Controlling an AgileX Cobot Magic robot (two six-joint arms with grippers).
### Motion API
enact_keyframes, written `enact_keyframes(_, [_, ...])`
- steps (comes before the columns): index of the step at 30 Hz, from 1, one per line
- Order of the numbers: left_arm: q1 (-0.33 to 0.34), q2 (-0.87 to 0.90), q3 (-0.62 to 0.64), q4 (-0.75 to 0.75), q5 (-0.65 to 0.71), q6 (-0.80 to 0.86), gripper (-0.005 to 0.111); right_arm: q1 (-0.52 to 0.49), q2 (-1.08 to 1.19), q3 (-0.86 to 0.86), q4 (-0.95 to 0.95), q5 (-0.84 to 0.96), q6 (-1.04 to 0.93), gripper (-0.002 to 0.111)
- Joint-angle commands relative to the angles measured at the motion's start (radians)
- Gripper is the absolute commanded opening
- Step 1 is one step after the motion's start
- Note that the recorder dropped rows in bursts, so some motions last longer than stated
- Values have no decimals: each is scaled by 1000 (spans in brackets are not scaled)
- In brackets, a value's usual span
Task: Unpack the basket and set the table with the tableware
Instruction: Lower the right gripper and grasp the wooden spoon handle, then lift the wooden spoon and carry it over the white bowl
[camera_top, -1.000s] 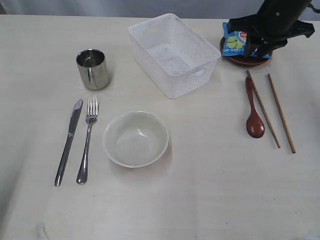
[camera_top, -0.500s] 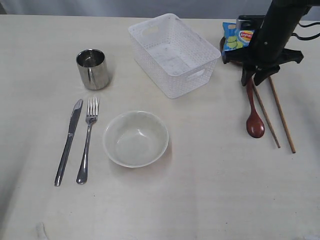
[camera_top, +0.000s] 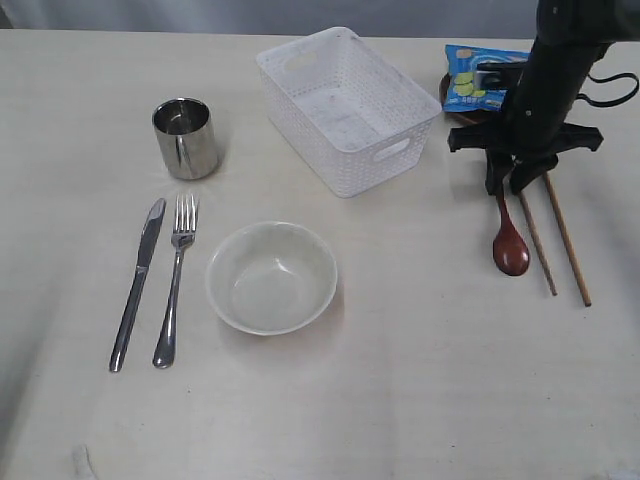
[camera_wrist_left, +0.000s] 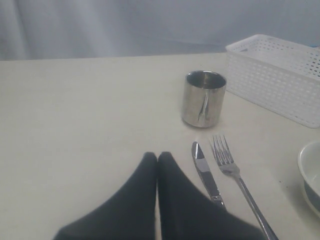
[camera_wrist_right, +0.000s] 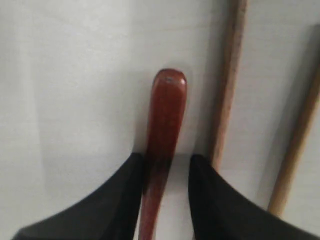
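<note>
Spoon (camera_top: 507, 235) first, since my next move turns on it. It lies flat on the table (camera_top: 420, 380) to the right of the basket (camera_top: 365, 165) and well apart from it. Its handle end is about level with the basket's near corner, and its bowl end points further toward the near edge. Its long axis runs almost straight away from the exterior camera.

My right pincer (camera_top: 506, 187) stands directly over the handle end, pointing down, so the spoon lies below me rather than off to a side. In the right wrist view the handle (camera_wrist_right: 167, 105) runs up between my two fingers. One finger (camera_wrist_right: 125, 190) sits against the handle's flank, and the other (camera_wrist_right: 210, 200) shows a sliver of bare table before the wood. The jaws are partly apart and straddle the handle without clamping it. My closing line crosses the handle squarely, which I judge is what a clean pinch needs.

The nearer chopstick (camera_wrist_right: 227, 85) lies parallel and just outside that second finger, on the side away from the basket. I cannot tell whether they touch. The second chopstick (camera_wrist_right: 295, 150) lies further out.

My left pincer (camera_wrist_left: 158, 156) is closed on nothing. It is on the basket's other side, well short of the knife (camera_wrist_left: 206, 172), and far from the spoon, so the right arm is the one to use.
</note>
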Motion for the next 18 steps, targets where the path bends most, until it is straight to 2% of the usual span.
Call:
enact_keyframes(1, [-5,-3,3,9,-11,-4,0,-47,4,0,61,-37,-5,32])
enact_keyframes(4, [-5,-3,3,9,-11,-4,0,-57,4,0,146,-53,-73,32])
enact_keyframes(15, [-5,-3,3,9,-11,-4,0,-57,8,0,148,-198,-95,30])
enact_keyframes(17, [-5,-3,3,9,-11,-4,0,-57,8,0,144,-198,-95,18])
enact_keyframes(18, [-5,-3,3,9,-11,-4,0,-57,8,0,144,-195,-104,7])
